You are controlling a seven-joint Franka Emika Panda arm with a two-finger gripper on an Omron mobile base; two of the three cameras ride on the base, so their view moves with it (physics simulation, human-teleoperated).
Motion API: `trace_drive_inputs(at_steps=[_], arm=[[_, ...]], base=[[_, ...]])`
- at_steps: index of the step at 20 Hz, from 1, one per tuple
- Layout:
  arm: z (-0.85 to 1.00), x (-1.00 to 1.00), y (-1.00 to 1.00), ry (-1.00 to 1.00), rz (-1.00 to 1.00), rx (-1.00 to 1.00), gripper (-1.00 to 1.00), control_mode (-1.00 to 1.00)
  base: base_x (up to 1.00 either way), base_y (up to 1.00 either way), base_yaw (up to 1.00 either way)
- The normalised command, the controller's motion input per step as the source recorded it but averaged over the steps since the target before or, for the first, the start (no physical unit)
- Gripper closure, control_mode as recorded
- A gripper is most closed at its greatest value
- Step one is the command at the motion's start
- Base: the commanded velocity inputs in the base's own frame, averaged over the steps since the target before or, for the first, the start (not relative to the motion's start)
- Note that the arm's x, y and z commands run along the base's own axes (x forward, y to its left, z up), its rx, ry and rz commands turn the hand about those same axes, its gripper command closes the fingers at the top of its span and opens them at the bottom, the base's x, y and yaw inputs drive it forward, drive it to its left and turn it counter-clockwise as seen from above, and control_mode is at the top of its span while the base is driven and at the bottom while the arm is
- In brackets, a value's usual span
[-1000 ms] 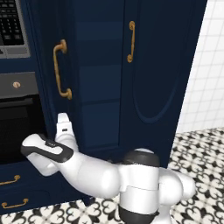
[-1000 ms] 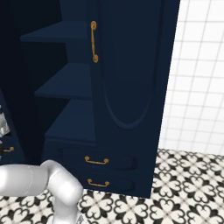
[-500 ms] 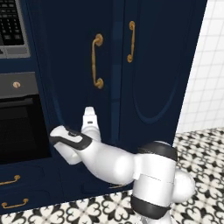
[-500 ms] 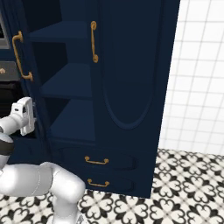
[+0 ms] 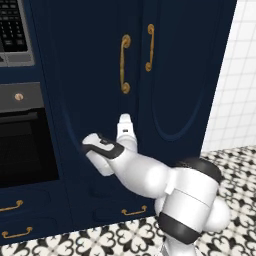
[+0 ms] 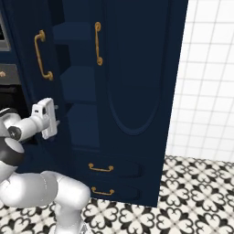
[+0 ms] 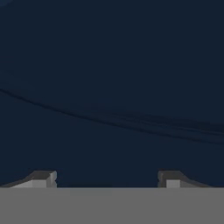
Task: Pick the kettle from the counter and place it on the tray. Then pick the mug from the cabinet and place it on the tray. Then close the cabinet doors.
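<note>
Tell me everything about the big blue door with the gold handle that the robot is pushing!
The left cabinet door is tall, navy blue and smooth like painted wood, with a curved raised panel and a vertical brass handle near its inner edge. It stands slightly ajar, shelves showing in the gap. The end effector, jaws apart, is right at its front, low down.

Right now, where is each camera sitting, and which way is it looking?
Left base view: behind the arm on its left, looking at the tall navy blue cabinet doors; the white arm rises from lower right, gripper at the left door.
Right base view: behind on its right, same doors; arm at lower left, gripper.
Hand view: on the hand, facing the navy door panel; two fingertips at the bottom.
Shared: both base views show the curved brass handles.
</note>
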Motion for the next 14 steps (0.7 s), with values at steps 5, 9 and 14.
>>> trace_drive_inputs(at_steps=[5, 9, 14], arm=[[0.43, 0.50, 0.00, -0.19, -0.26, -0.10, -1.00, -1.00], [0.22, 0.70, 0.10, -0.09, -0.12, -0.05, -1.00, -1.00], [0.16, 0.71, 0.24, -0.01, -0.04, -0.02, -1.00, -1.00]], base=[[0.00, 0.00, 0.00], [0.00, 0.00, 0.00], [0.00, 0.00, 0.00]])
